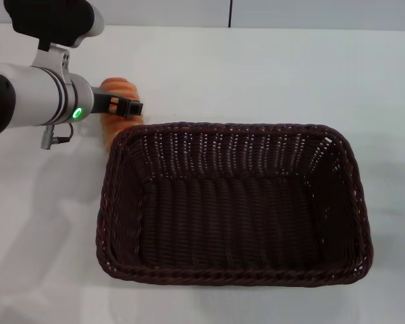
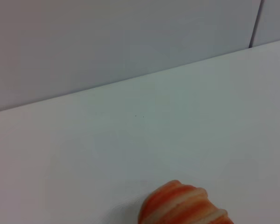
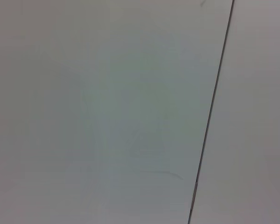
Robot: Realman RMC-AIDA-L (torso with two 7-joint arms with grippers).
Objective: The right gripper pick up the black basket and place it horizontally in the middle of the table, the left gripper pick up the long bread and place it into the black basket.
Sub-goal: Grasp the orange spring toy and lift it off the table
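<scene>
The black basket [image 1: 235,206], filling the centre and lower part of the head view, is a very dark brown-black wicker, its rim braided and its sides an open weave showing pale flecks of the white table [image 1: 270,74] through the gaps. At upper left the long bread [image 1: 116,88] shows orange ridges; in the left wrist view's lower edge the same loaf [image 2: 184,205] carries orange and cream stripes. The left gripper [image 1: 129,107] is black, on a white arm with a green light.
</scene>
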